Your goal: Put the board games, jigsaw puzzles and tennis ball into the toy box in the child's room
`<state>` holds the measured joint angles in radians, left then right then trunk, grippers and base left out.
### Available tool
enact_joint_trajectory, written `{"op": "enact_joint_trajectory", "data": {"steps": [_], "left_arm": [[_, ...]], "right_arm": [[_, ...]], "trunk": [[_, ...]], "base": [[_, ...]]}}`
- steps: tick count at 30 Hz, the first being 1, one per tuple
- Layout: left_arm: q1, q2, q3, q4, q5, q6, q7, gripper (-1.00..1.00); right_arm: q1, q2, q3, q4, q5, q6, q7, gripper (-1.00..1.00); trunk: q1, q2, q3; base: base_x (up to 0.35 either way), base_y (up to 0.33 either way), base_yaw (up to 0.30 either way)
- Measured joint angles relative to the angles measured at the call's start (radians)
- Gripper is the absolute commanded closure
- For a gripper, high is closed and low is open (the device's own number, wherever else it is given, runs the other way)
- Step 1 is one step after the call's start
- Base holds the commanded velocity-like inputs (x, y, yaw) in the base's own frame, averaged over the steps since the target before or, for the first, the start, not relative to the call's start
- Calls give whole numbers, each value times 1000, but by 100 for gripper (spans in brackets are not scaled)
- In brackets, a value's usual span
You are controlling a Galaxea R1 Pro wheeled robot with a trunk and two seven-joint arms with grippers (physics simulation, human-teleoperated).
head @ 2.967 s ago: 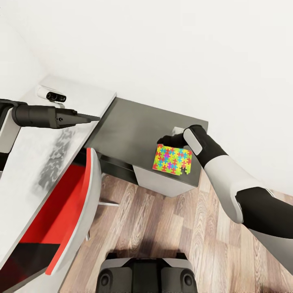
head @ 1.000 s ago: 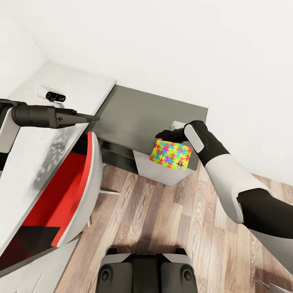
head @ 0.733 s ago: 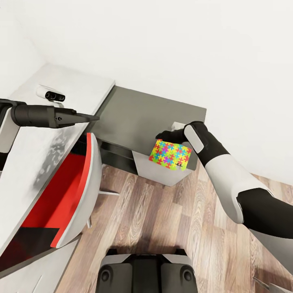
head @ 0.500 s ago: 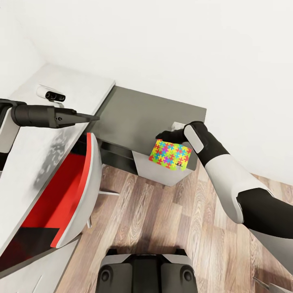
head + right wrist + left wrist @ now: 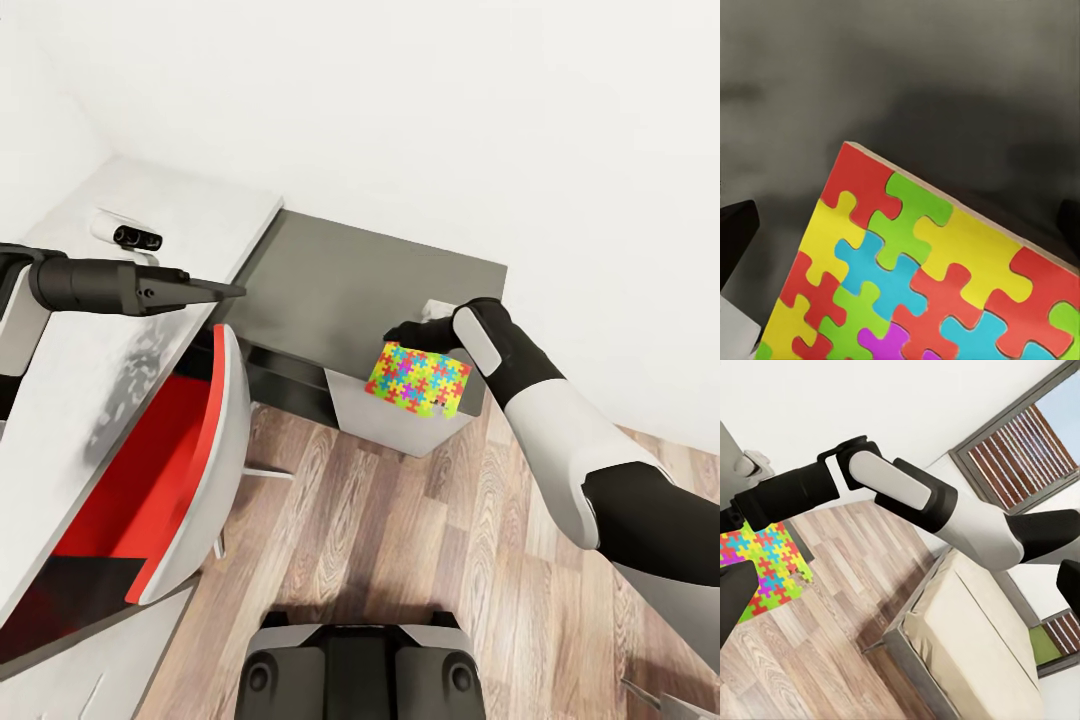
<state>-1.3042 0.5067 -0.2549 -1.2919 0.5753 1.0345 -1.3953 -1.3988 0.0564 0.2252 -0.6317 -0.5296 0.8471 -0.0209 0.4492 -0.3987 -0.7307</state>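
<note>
1. The right hand (image 5: 412, 335) grips the upper edge of a jigsaw puzzle (image 5: 418, 380), which hangs tilted below it, in front of the dark grey cabinet (image 5: 350, 290), with the wood floor (image 5: 400, 530) beneath.
2. In the right wrist view the jigsaw puzzle (image 5: 922, 277) sits just ahead of the hand, slanted, with grey surface beyond it.
3. The left hand (image 5: 225, 291) is open with nothing in it, poised over the edge of the pale bench (image 5: 130, 300).
4. Below the left hand stands a red chair (image 5: 170, 480).
5. The left wrist view shows the bed (image 5: 975, 652).
</note>
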Motion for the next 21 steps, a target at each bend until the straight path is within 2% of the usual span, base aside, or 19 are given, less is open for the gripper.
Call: {"op": "enact_joint_trajectory", "data": {"steps": [4, 10, 21], "left_arm": [[0, 0, 1, 0, 0, 0, 0, -100], [0, 0, 0, 0, 0, 0, 1, -100], [0, 0, 1, 0, 0, 0, 0, -100]], "right_arm": [[0, 0, 0, 3, 3, 0, 3, -100], [0, 1, 0, 20, -15, -1, 5, -100], [0, 0, 0, 21, 2, 1, 4, -100]], "trunk": [[0, 0, 1], [0, 0, 7], [0, 0, 9]], "base": [[0, 0, -16], [0, 0, -78], [-3, 0, -8]]}}
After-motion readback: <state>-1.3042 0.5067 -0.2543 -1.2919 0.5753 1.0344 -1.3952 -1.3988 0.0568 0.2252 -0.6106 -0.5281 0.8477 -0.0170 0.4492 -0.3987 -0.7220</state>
